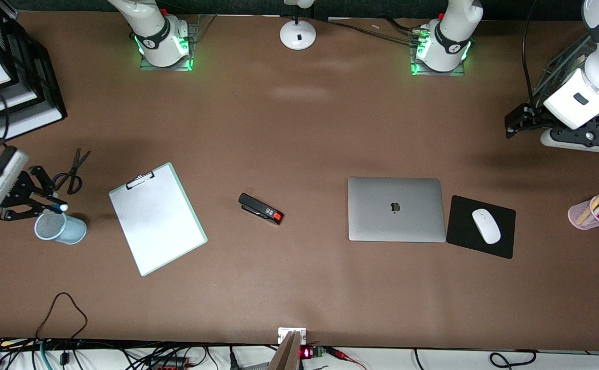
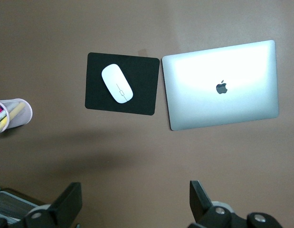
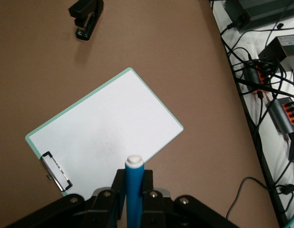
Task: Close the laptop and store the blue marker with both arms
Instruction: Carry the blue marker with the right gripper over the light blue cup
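Front view, laptop [image 1: 396, 209] shut, silver-grey lid

You have the laptop [image 1: 396, 209] lying shut and flat, silver lid up with its dark apple logo, just beside the mouse pad [image 1: 481, 226] at its 3 o'clock. The blue marker [image 3: 134, 192], white end showing, sits clamped in the right gripper [image 1: 48, 205].

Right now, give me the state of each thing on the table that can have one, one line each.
laptop: lid shut, flat.
blue marker: gripped by the right pincer, over the blue mesh cup.
left pincer: open, holding nothing, near the pink cup.
scissors: blades slightly open.
stapler: closed.
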Controlling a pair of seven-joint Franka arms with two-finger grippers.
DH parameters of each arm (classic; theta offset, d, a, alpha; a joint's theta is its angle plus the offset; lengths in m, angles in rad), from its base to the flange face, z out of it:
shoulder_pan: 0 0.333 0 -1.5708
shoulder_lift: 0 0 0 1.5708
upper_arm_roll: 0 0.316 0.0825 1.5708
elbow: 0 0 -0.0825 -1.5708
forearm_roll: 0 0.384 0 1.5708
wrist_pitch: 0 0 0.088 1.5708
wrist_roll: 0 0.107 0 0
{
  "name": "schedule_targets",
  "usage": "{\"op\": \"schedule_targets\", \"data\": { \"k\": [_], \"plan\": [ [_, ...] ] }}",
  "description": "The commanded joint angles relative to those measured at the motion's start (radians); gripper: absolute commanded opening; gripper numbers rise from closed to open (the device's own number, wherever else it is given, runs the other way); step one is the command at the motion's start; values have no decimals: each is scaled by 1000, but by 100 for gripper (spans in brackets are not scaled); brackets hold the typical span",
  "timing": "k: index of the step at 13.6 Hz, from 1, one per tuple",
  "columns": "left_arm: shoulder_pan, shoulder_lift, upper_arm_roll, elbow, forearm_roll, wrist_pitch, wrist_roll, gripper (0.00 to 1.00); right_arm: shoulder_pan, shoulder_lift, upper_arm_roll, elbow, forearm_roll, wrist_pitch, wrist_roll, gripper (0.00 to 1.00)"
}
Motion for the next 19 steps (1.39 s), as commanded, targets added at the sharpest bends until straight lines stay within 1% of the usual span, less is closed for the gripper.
{"op": "schedule_targets", "data": {
  "k": [1,3,4,5,6,11,13,15,19],
  "plan": [
    [-12,17,9,33,-15,-17,28,100,-74,64,13,98,72,-135,-79,2],
    [-16,16,9,33,-15,-18,26,100,-119,161,14,242,110,-291,-101,2],
    [-16,17,9,33,-15,-18,26,100,-140,214,14,310,150,-360,-121,2],
    [-16,17,9,33,-15,-18,26,100,-162,248,14,347,184,-394,-134,2],
    [-18,17,9,33,-15,-18,26,100,-176,265,14,362,193,-407,-151,2],
    [-18,17,9,33,-17,-18,25,100,-196,299,19,365,196,-402,-225,2],
    [-18,17,9,33,-17,-18,25,100,-199,330,20,399,196,-393,-233,2],
    [-18,17,9,33,-17,-20,25,100,-197,382,22,483,196,-393,-233,2],
    [-15,17,9,33,-17,-20,25,100,-214,425,23,494,207,-393,-259,2]
  ]
}}
